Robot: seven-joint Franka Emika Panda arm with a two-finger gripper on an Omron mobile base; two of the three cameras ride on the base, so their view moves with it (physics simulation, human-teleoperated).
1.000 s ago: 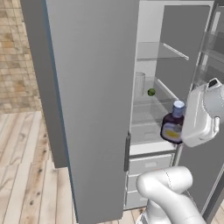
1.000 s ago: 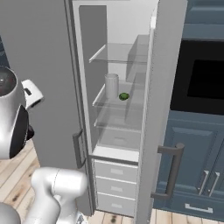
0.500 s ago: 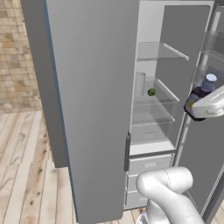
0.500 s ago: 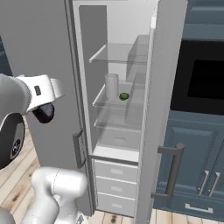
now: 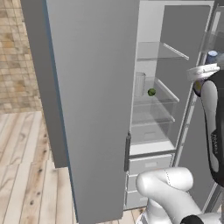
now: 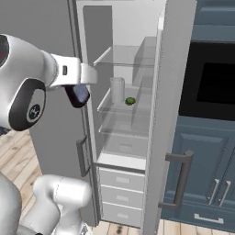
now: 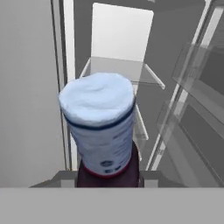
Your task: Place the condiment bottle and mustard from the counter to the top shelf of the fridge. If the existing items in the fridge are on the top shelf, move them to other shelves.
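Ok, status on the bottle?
Claw shut on condiment bottle, outside open fridge. Top shelf bare; cylinder and green ball one shelf down.

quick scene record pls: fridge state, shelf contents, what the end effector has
fridge: door open
top shelf: bare
second shelf: pale cylinder and green ball, standing apart
end effector: shut on the condiment bottle, held outside the fridge, near top-shelf height
bottle cap: on, pointing up, tilted away from the fridge interior
mustard: cannot tell
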